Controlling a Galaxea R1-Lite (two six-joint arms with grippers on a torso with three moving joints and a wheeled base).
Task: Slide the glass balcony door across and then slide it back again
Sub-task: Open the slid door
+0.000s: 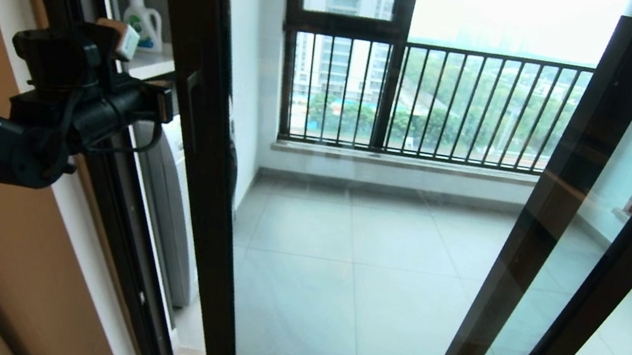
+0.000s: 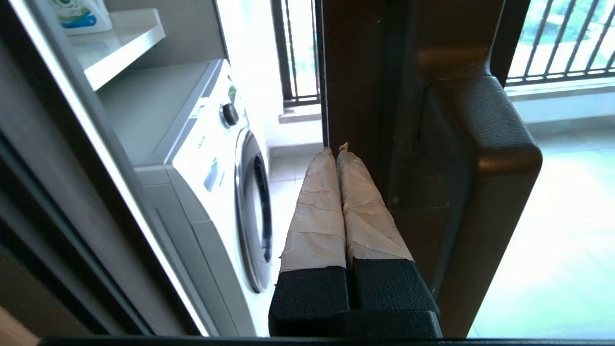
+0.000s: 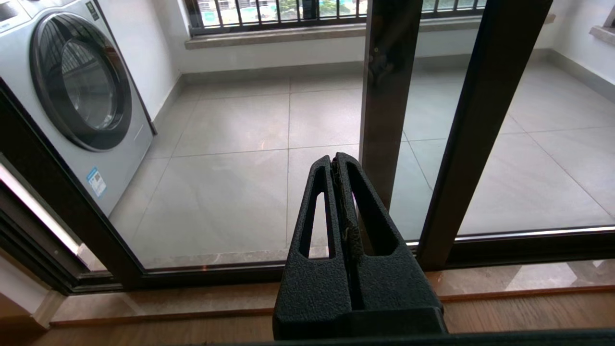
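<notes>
The grey tiled balcony floor point(image 3: 230, 187) carries a white front-loading washing machine point(image 3: 72, 86), standing against the white side wall.

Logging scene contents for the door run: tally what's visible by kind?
Glass balcony door: 1
Grippers: 2, left gripper shut beside the door handle, right gripper shut
Washing machine: 1
Detergent bottle: 1
Total: 5

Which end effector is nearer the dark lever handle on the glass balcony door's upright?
Left. The left end effector, shut, sits right beside the dark lever handle on the door's upright. The right end effector, shut, hangs low near the floor track.
</notes>
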